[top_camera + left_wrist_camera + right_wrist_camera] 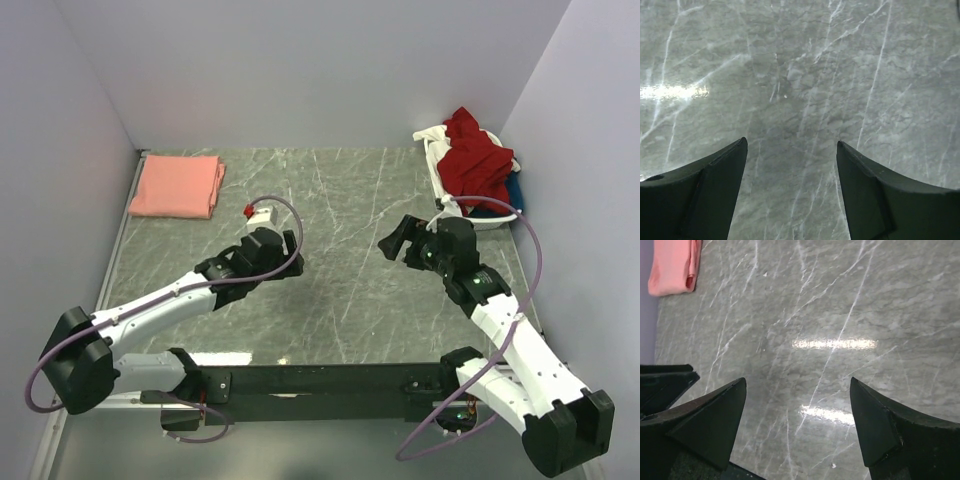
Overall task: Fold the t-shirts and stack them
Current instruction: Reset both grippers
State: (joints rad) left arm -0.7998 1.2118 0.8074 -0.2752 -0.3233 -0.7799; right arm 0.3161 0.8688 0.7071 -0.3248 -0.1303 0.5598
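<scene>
A salmon-pink t-shirt [178, 186] lies folded at the table's far left; its edge shows in the right wrist view [674, 266]. A dark red t-shirt [478, 155] is heaped with white cloth [432, 133] and blue cloth [513, 190] in the white basket [470, 217] at the far right. My left gripper [291, 256] is open and empty over bare marble at the middle; its fingers [722, 170] show only tabletop between them. My right gripper [392, 240] is open and empty right of centre, near the basket; only marble shows between its fingers [875, 415].
Grey marble table [330, 300] enclosed by pale walls on the left, back and right. A black rail [320, 380] runs along the near edge between the arm bases. Purple cables loop over both arms.
</scene>
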